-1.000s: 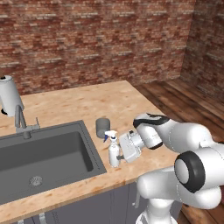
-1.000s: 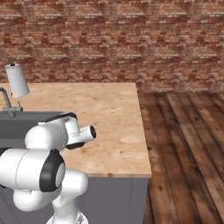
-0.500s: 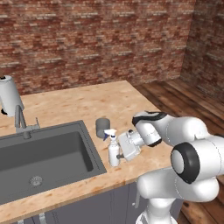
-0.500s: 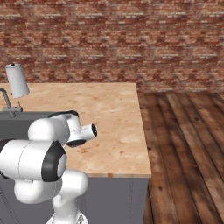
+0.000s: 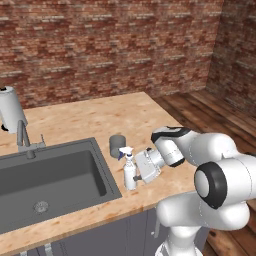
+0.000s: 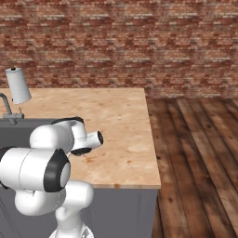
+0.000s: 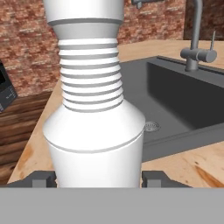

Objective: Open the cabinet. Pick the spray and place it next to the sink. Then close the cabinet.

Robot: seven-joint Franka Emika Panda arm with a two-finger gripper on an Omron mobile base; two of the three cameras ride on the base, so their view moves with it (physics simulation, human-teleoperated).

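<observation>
The arm folds low over the counter (image 5: 90, 120), wrist turned toward nine o'clock. Its gripper (image 5: 134, 176) has its jaws set wide around the spray (image 5: 129, 172), which stands upright just beside the sink (image 5: 55, 175); at twelve o'clock sits a grey cup (image 5: 117, 145).

1. A light wooden counter (image 6: 118, 125) runs from the left edge to about the middle, ending in a straight right edge.
2. Behind it stands a red-brick wall (image 6: 139, 42).
3. A white paper towel roll (image 6: 17, 85) stands upright at the far left of the counter, near the wall.
4. Just in front of the roll is a grey faucet (image 6: 7, 111), beside the dark sink (image 6: 14, 132).
5. Dark wooden floor planks (image 6: 195, 158) lie to the right of the counter.
</observation>
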